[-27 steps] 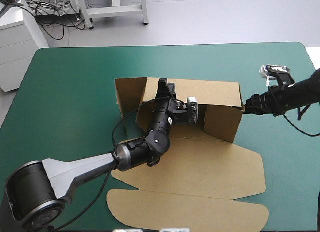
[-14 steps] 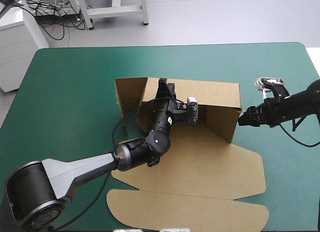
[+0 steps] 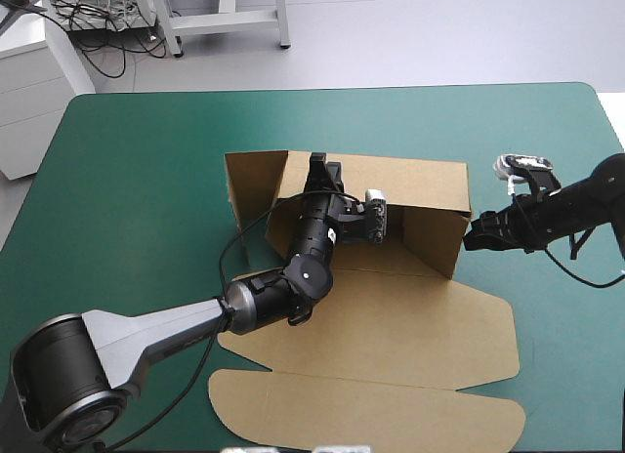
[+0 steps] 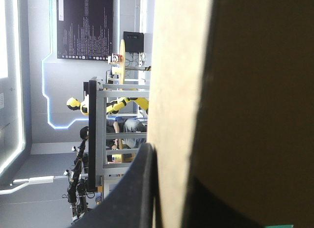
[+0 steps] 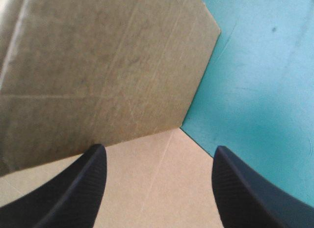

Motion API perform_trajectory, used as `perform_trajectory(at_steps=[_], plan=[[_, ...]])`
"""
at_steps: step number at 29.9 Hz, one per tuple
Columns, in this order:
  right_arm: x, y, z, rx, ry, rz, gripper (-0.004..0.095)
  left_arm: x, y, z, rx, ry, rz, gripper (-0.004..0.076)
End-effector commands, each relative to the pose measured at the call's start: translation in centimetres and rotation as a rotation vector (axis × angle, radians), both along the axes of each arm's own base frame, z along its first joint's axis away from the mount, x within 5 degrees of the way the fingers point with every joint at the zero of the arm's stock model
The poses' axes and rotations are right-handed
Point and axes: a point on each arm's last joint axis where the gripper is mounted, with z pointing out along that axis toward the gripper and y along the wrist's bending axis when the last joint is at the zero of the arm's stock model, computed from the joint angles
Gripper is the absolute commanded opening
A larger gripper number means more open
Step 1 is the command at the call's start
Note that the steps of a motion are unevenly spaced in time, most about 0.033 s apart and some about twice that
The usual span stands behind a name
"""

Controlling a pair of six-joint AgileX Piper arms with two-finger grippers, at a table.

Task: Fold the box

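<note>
Left gripper (image 3: 319, 170) was found clamped on the far wall of the box (image 3: 391, 321), with board seen pinched between its black fingers (image 4: 135, 188) in the wrist view. One brown box was recorded at mid-table, partly raised. Its far wall and right side wall (image 3: 435, 236) stood up, the long axis running left to right, while the lid panels lay flat toward the near edge. Right gripper (image 3: 476, 231) was observed spread wide and empty, just outside the right side wall, which lay directly ahead of its fingertips toward the table's middle. Contact could not be confirmed. That wall was judged nearer the right arm, so an inward push or tuck would be expected from that side. Two grippers, one box and one teal-green table (image 3: 146, 160) were counted.
</note>
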Motion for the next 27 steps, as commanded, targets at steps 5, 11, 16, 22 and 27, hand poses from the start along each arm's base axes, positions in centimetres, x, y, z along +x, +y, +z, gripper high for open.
perform_trajectory(at_steps=[5, 11, 16, 22, 27], plan=[[-0.2, 2.8, 1.9, -0.007, -0.102, 0.049, 0.0575, -0.3, 0.0, 0.8, -0.015, -0.025, -0.037, -0.001], [1.2, 4.2, 2.5, -0.03, -0.287, 0.051, 0.0575, -0.3, 0.0, 0.8, -0.023, -0.023, -0.036, -0.001], [1.4, 5.8, 2.8, -0.051, -0.378, 0.135, 0.0575, -0.3, 0.0, 0.8, -0.023, -0.023, -0.036, -0.001], [1.3, 6.5, 2.8, -0.063, -0.416, 0.202, 0.0575, -0.3, 0.0, 0.8, -0.037, -0.019, -0.032, -0.001], [1.3, 6.5, 2.9, -0.048, -0.403, 0.178, 0.0569, -0.3, 0.0, 0.8, -0.055, -0.014, -0.027, -0.001]])
